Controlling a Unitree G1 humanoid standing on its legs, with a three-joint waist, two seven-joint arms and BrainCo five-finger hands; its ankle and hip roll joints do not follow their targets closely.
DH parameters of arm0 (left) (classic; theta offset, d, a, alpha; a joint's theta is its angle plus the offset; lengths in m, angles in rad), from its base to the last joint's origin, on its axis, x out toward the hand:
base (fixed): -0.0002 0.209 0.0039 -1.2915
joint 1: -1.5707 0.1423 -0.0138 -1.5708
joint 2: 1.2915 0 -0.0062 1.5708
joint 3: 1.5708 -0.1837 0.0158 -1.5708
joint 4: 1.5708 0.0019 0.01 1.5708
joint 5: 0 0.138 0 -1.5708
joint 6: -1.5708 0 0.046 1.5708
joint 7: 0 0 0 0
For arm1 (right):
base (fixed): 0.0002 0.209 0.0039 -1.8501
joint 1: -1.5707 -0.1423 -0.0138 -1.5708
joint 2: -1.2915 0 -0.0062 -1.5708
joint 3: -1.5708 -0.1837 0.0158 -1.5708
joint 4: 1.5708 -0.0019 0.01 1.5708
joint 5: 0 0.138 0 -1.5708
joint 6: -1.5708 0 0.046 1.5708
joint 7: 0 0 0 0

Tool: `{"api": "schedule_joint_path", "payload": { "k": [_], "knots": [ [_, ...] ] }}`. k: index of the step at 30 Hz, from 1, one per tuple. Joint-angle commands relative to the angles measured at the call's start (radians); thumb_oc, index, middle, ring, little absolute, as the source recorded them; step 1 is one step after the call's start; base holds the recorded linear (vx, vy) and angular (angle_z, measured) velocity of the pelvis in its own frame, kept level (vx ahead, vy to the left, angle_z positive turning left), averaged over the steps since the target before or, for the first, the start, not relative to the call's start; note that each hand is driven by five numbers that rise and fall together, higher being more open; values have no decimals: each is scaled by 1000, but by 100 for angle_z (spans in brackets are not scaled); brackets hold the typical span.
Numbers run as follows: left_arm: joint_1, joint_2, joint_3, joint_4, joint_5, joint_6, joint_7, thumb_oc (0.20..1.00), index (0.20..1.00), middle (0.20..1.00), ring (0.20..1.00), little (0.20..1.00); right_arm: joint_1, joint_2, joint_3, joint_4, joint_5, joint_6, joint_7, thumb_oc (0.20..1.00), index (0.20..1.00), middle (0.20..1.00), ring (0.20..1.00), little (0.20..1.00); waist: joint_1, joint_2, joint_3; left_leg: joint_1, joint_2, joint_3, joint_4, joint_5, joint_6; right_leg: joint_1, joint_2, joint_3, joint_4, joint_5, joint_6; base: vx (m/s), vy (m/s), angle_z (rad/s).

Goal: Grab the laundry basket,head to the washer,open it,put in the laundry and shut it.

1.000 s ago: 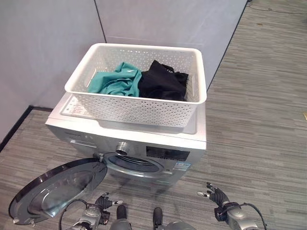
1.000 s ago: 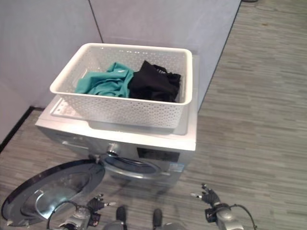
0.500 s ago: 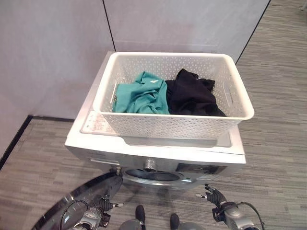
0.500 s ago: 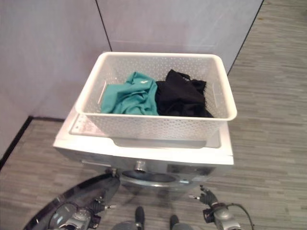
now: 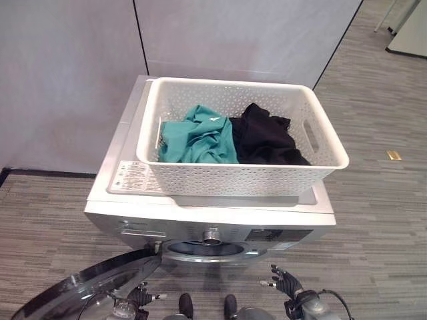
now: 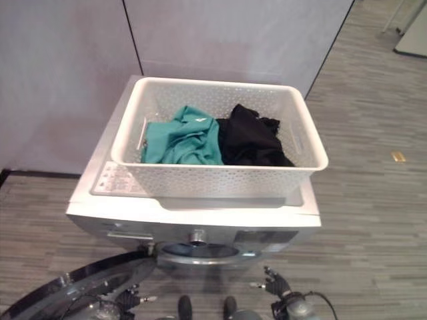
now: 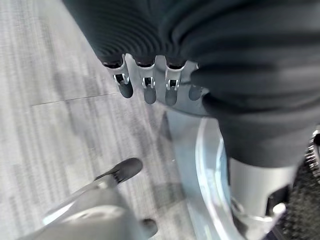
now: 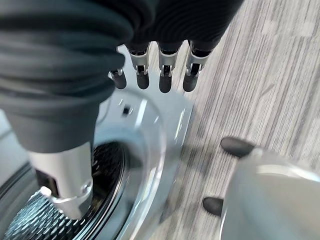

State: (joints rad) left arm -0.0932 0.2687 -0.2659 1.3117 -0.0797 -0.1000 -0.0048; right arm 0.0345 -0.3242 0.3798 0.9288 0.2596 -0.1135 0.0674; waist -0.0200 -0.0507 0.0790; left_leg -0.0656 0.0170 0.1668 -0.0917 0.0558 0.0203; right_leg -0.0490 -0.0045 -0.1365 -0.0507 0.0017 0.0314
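With the washer door [image 5: 80, 293] already swung open at lower left and the left hand [image 5: 139, 297] hanging empty beside it, fingers loosely straight, the loading step is up. The laundry basket [image 5: 240, 180] sits on top of the washer [image 5: 200, 217], teal shirt [image 5: 197, 137] left, black garment [image 5: 267, 137] right. The right hand [image 5: 285, 283] hangs low, fingers relaxed and empty; next move calls for raising a hand into the basket to grab cloth.
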Motion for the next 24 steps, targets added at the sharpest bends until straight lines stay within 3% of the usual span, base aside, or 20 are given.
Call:
{"api": "schedule_joint_path", "payload": {
  "k": [1, 7, 12, 14, 16, 19, 20, 22, 24],
  "knots": [
    [-62, 19, -3, 29, 30, -17, 13, 1000, 1000, 1000, 1000, 1000, -36, -30, 5, -21, -7, -40, -8, 1000, 1000, 1000, 1000, 1000, 1, -5, 21, -1, -30, -35, 82, -54, -10, -2, -3, 60, 12, 48, 58, 61, -122, 14],
    [-55, 9, 5, 25, 17, -23, 12, 1000, 1000, 1000, 1000, 1000, -27, -54, -26, -21, 1, -47, -12, 1000, 1000, 1000, 1000, 1000, -7, 3, 6, 14, -28, -57, 85, -52, -24, 32, 6, 60, -24, 48, 41, 47, -124, 8],
    [-74, 10, 5, 10, -12, -24, 10, 1000, 1000, 1000, 1000, 1000, -26, -84, -56, 0, 19, -44, -13, 1000, 1000, 1000, 1000, 1000, -21, 4, 12, -42, -34, -68, 213, -80, -46, 40, -8, 42, -15, 41, 26, -6, -57, 30],
    [-80, 11, 5, 2, -17, -26, 10, 1000, 1000, 1000, 1000, 1000, -23, -91, -81, 5, 38, -40, -13, 1000, 1000, 1000, 1000, 1000, -39, 3, 5, -51, 30, 20, 160, -35, -69, 49, -28, 15, -30, 44, 37, -9, 79, 30],
    [-91, 15, 2, 8, -16, -27, 7, 1000, 1000, 1000, 1000, 1000, -34, -96, -92, 73, 51, -34, -1, 1000, 1000, 1000, 1000, 1000, -16, -2, -4, -79, 66, -12, 107, 19, -83, 53, -47, 12, -33, 50, 47, 48, 101, 23],
    [-86, 17, -1, 26, -6, -24, 0, 1000, 1000, 1000, 1000, 1000, -29, -94, -96, 106, 49, -25, 7, 1000, 1000, 1000, 1000, 1000, -16, 3, -15, -43, 64, -39, 74, 13, -84, 62, -46, 15, -32, 40, 54, 84, 70, 22],
    [-68, 13, 3, 50, 12, -21, -15, 1000, 1000, 1000, 1000, 1000, -26, -85, -117, 185, 34, -15, 3, 1000, 1000, 1000, 1000, 1000, -26, 25, -47, 9, 59, -40, 4, 20, -82, 69, -46, 18, -37, 35, 59, 96, 89, -18],
    [-63, 13, 5, 56, 16, -20, -18, 1000, 1000, 1000, 1000, 1000, -29, -83, -126, 220, 27, -12, -1, 1000, 1000, 1000, 1000, 1000, -25, 29, -55, 17, 50, -53, 4, 11, -80, 71, -49, 22, -37, 35, 61, 96, 146, -12],
    [-47, 18, 31, 73, 13, -16, -20, 1000, 1000, 1000, 1000, 1000, -53, -87, -210, 314, 30, -14, -65, 1000, 1000, 1000, 1000, 1000, -16, 34, -72, 45, 44, -39, 4, -9, -73, 75, -64, 27, -37, 42, 74, 74, 186, 10]
  ]
}}
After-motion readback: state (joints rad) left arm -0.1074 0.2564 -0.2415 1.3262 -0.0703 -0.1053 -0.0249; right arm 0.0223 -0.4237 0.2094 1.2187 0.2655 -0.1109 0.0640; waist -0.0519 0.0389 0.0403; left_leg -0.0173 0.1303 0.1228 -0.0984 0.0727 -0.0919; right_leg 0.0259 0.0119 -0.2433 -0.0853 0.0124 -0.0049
